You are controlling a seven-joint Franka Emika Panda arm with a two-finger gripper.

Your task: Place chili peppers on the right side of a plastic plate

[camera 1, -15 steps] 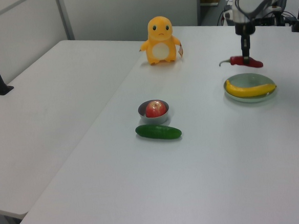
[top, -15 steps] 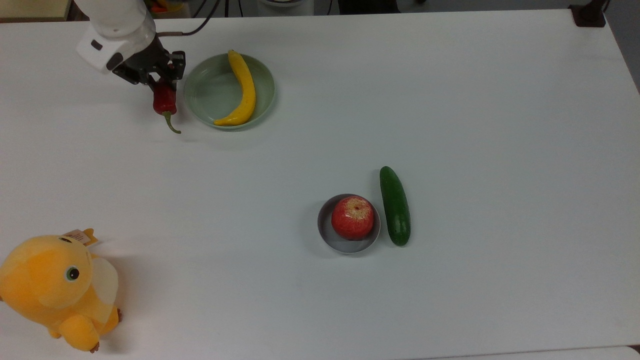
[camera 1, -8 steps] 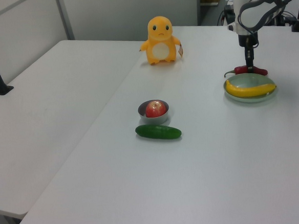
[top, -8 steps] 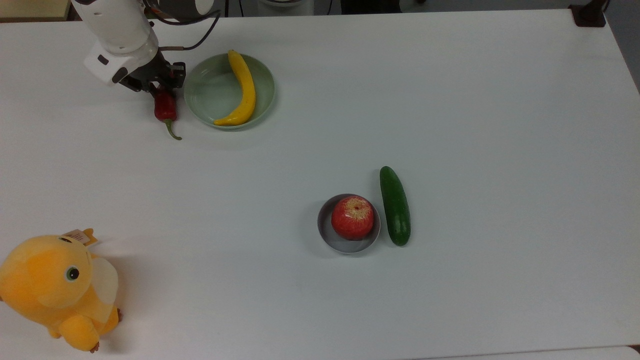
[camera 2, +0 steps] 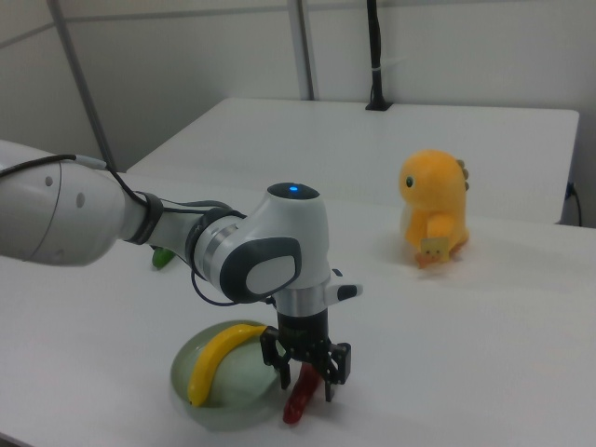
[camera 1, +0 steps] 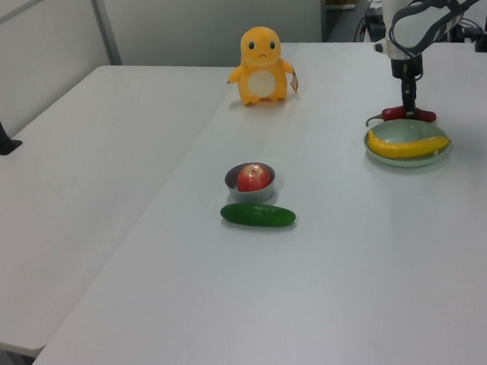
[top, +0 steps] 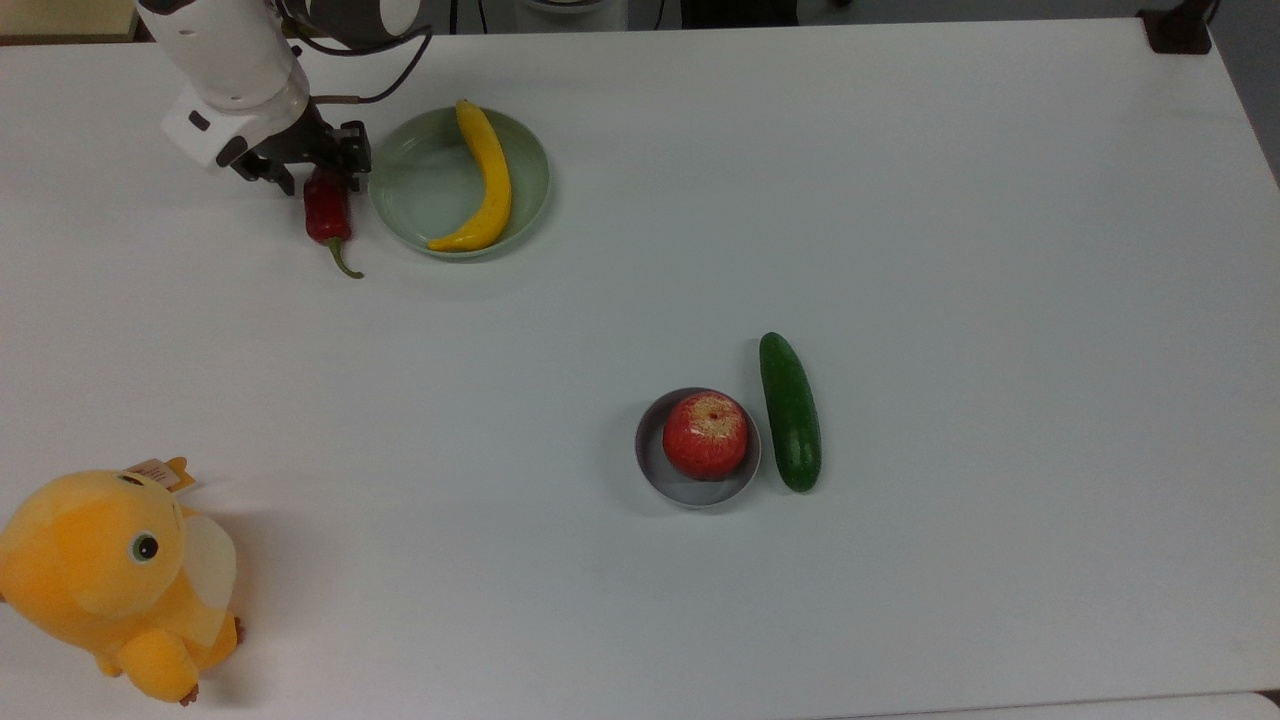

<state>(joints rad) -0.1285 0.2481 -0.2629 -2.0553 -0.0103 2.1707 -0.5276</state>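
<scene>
The dark-red chili pepper (top: 326, 215) lies on the white table just off the pale-green plastic plate (top: 420, 200), on the top view's left of it, with its green stem pointing toward the bottom of the top view. My gripper (top: 312, 170) stands open over the chili's thick end, one finger on each side. In the right view the gripper (camera 2: 305, 374) straddles the chili (camera 2: 300, 399) right of the plate (camera 2: 233, 402). In the left view the chili (camera 1: 410, 114) rests just behind the plate (camera 1: 409, 159), under the gripper (camera 1: 407, 108).
A yellow banana (top: 490, 180) lies in the plate. A red apple (top: 705, 435) sits in a small grey dish (top: 650, 465), beside a green cucumber (top: 790, 412). An orange plush toy (top: 115, 580) stands at the top view's lower left.
The gripper came down with the chili beside the plate, then its fingers spread apart. The chili now rests on the table.
</scene>
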